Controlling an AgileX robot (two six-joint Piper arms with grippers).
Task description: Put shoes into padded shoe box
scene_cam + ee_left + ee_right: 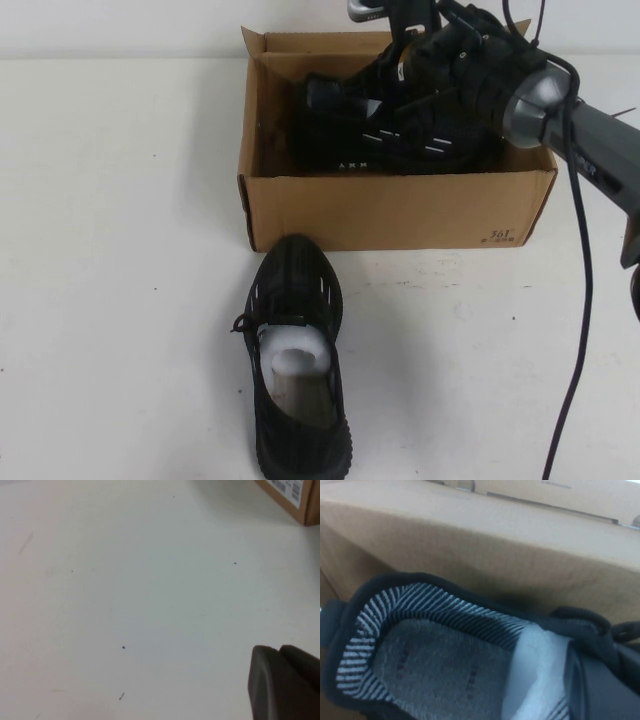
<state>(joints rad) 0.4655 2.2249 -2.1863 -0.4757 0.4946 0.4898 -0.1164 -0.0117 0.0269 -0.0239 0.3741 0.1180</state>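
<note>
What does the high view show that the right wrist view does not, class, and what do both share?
Only the high view: the second shoe on the table before the box, and the right arm over the box. Only the right wrist view: the striped lining and the shut right pincer on the boxed shoe. Both: the shoe box.

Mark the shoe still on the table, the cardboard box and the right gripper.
Black knit sneaker [296, 370], high view: its white-stuffed opening.
Brown cardboard shoe box [390, 212], high view: front wall.
Right gripper [592, 682], right wrist view: shut on the boxed sneaker's [445, 645] collar.
</note>
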